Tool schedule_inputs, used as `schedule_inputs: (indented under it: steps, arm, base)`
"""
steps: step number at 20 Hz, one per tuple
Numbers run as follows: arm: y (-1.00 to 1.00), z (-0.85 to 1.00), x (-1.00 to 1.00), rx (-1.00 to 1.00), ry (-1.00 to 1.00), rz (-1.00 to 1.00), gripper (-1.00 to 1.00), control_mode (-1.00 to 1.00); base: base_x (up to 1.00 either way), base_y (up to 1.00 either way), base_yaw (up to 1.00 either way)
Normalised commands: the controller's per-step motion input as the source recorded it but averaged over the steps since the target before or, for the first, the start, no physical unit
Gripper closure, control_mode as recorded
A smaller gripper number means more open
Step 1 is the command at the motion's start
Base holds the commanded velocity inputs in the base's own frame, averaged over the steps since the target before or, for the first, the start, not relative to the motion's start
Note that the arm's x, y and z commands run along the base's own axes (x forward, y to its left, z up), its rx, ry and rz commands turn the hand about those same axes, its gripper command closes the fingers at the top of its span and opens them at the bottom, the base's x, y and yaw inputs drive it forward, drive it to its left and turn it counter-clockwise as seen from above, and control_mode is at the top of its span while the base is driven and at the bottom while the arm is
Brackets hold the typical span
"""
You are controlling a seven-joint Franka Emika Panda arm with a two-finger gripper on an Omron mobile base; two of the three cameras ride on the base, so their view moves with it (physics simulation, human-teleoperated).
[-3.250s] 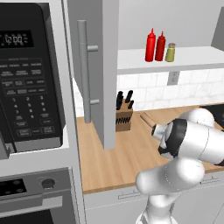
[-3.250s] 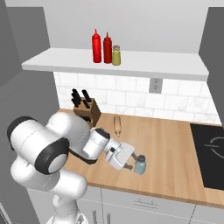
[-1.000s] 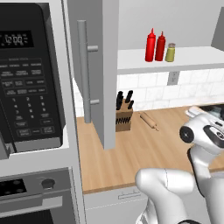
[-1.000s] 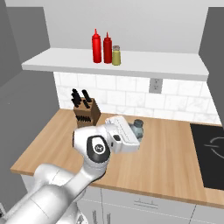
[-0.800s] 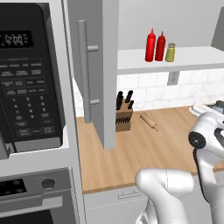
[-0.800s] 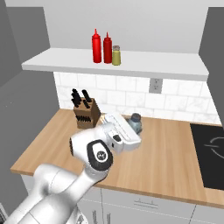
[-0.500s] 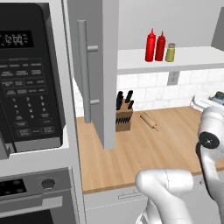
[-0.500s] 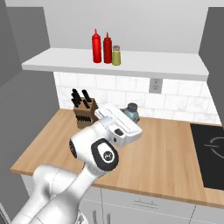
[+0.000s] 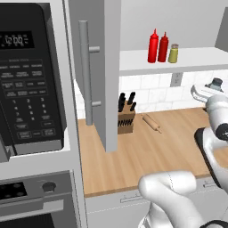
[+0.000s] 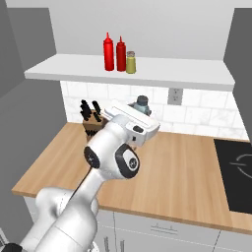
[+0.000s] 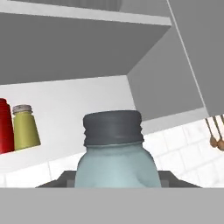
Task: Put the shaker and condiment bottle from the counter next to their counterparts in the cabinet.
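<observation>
The pale blue-grey shaker [image 11: 116, 162] with its dark cap stands upright in my gripper [image 11: 116, 184], which is shut on its lower body. It hangs over the counter just below the cabinet shelf [image 10: 172, 74]; the same shaker [image 10: 142, 103] tops my hand [image 10: 130, 122], and shows again [image 9: 217, 83] at the right edge. On the shelf stand the taller, brighter red condiment bottle [image 10: 109, 51], its darker twin [image 10: 120, 54] and the yellow-green shaker [image 10: 130, 62], close together. The yellow-green shaker [image 11: 25, 127] lies ahead and to the left.
The grey cabinet door [image 9: 95, 67] with its bar handle [image 9: 84, 71] stands open at the left. A knife block [image 9: 126, 116] and a rolling pin [image 9: 152, 123] lie on the wooden counter [image 10: 187, 172]. A microwave [image 9: 26, 75] is at far left, a cooktop [image 10: 236, 167] at right.
My arm has carried the shaker from low over the counter up to just under the shelf, swinging right in the left base view. The bottles on the shelf have not moved.
</observation>
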Motion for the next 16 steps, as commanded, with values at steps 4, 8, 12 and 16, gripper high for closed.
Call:
schedule_inputs:
  steps: [4,8,12,16]
  arm:
    - [0.0,0.84,0.0,0.0,-0.01,0.15,1.0,-1.0]
    - [0.32,0.14,0.08,-0.14,0.04,0.07,1.0,-1.0]
    - [0.01,0.53,0.07,-0.02,0.0,0.12,1.0,-1.0]
    - [0.0,0.68,0.0,0.0,0.0,0.09,1.0,-1.0]
  base:
    - [0.0,0.0,0.0]
    - [0.0,0.0,0.0]
    - [0.0,0.0,0.0]
    - [0.0,0.0,0.0]
